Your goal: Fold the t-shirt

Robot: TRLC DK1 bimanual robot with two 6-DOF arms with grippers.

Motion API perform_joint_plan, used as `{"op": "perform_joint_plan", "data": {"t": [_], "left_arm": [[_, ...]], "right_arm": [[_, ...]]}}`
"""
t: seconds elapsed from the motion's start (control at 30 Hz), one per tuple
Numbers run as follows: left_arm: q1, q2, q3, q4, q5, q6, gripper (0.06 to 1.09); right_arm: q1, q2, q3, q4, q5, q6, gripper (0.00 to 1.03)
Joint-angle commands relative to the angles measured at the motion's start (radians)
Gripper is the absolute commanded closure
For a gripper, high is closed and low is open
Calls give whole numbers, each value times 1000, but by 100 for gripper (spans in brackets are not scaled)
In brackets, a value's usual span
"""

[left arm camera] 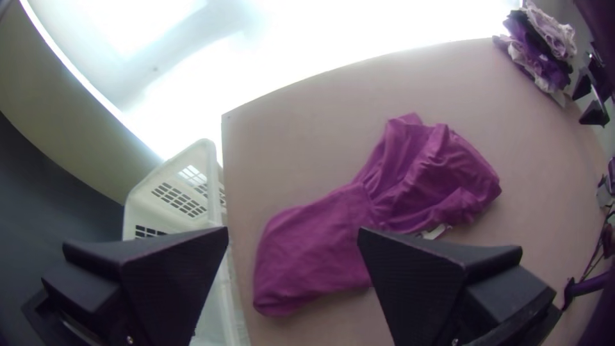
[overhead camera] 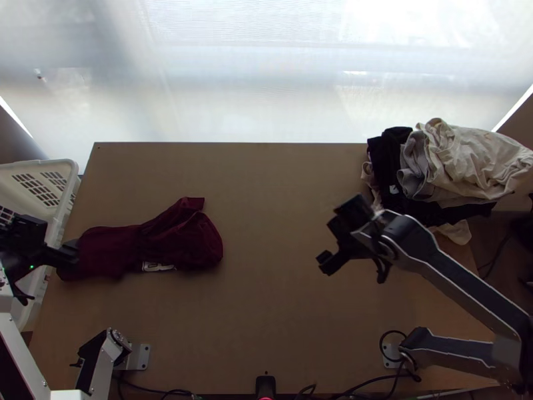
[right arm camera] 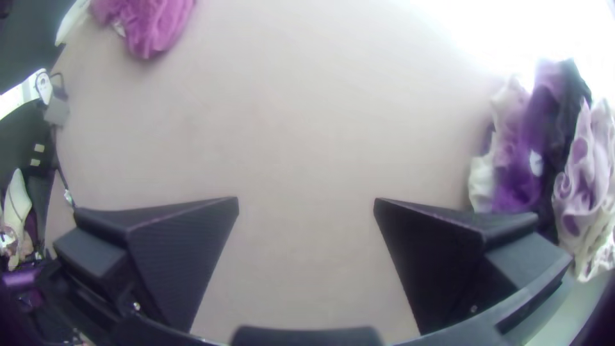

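My left gripper [overhead camera: 48, 275] is at the table's left edge, one finger over the end of the dark red t-shirt [overhead camera: 110, 252]. The shirt lies bunched lengthwise on the table's left half, its right part rumpled, white print at the near edge. In the left wrist view the shirt [left arm camera: 320, 247] looks magenta and my left gripper [left arm camera: 293, 234] stands open, nothing between its fingers. My right gripper [overhead camera: 348, 245] is over the table's right half, away from the shirt. In the right wrist view my right gripper [right arm camera: 307, 200] is open above bare wood, and part of the shirt [right arm camera: 154, 25] shows.
A heap of clothes [overhead camera: 460, 160], beige, grey and black, lies at the table's far right corner. A white plastic basket [overhead camera: 63, 168] stands against the left edge. Bare wood [overhead camera: 280, 200] lies between the shirt and my right gripper. Cables [overhead camera: 353, 381] run along the near edge.
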Motion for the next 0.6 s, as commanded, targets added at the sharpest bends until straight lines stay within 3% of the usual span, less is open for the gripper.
{"op": "perform_joint_plan", "data": {"t": [0.0,0.27,0.57], "left_arm": [[-78,-12,4,-130,7,-102,10],[-92,-19,-50,-196,3,-102,10],[-88,-51,-56,-208,1,-86,11]], "right_arm": [[159,218,170,36,-1,27,5],[294,412,337,107,-4,27,5],[323,598,537,180,-32,54,7]]}}
